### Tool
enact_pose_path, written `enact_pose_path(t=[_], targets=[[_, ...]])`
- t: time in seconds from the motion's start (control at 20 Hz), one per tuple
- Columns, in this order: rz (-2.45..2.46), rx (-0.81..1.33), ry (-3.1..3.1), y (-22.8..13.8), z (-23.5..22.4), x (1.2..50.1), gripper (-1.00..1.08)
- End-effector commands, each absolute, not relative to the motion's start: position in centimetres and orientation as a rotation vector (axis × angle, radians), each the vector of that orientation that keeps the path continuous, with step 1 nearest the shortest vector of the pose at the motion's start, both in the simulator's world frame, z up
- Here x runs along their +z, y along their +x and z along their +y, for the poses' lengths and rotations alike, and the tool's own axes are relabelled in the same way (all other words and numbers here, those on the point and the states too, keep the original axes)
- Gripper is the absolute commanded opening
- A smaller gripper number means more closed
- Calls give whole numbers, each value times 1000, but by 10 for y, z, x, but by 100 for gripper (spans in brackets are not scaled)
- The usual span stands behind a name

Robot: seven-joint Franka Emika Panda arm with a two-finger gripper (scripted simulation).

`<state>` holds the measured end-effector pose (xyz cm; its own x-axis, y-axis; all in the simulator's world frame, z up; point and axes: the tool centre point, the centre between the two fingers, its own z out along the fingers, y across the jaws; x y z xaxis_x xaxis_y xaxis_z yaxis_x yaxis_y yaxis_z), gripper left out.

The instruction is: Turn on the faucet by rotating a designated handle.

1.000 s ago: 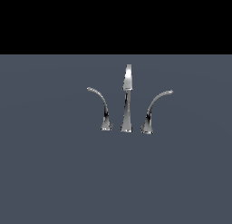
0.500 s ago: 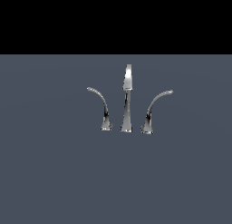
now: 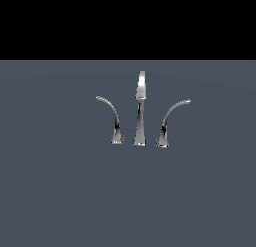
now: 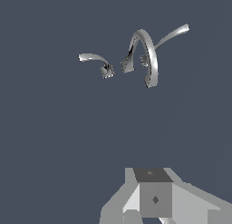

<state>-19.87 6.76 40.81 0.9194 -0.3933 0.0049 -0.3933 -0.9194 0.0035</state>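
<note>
Gripper (image 4: 156, 205): low in the wrist view, fingertips cut off; jaw state cannot be determined. Beyond it, well apart on the grey floor (image 3: 60, 191), stands the faucet (image 3: 140, 108). Handle (image 3: 111, 118): on the exterior view's left, stem upright, tip hooking outward, away from the spout.

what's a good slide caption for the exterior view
Chrome faucet on a grey surface, spout flanked by two curved levers; no arm in view.
</note>
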Motion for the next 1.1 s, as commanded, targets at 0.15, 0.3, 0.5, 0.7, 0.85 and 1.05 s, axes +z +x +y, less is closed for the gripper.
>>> enact_pose_path(t=[0.15, 0.3, 0.5, 0.7, 0.85, 1.05], targets=[[-820, 5, 3030, -179, 83, 385, -100], [-921, 4, 3002, -168, 91, 372, -100], [-1054, 3, 2960, -152, 99, 356, -100], [-1183, 2, 2912, -135, 107, 340, -100], [-1277, 1, 2874, -122, 111, 328, -100], [-1399, 0, 2818, -105, 115, 312, -100]])
